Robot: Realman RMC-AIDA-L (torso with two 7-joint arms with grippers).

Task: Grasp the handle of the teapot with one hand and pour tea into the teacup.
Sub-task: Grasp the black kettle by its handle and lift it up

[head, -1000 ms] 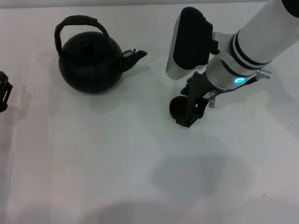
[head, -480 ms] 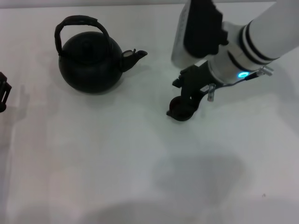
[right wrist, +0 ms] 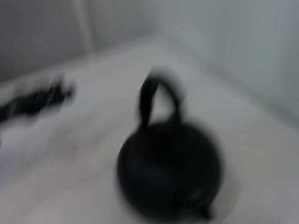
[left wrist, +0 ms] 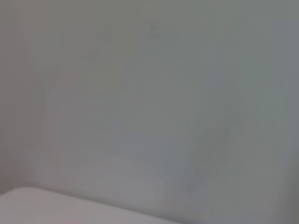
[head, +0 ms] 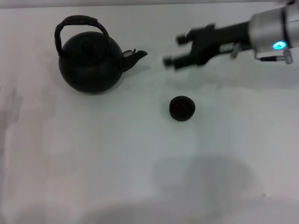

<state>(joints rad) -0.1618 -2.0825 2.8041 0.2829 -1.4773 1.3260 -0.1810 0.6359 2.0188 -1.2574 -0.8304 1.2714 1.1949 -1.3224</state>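
A white table [head: 93, 163] is holding a black teapot [head: 91, 60] at far left, its handle [head: 77, 23] arching untouched. The teacup [head: 181, 108] is sitting alone mid-table. The right gripper [head: 174, 51] is hovering beside the spout, fingers parted, holding nothing.

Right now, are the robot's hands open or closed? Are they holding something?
Left gripper: open, holding nothing.
Right gripper: open, holding nothing, up beside the teapot's spout.
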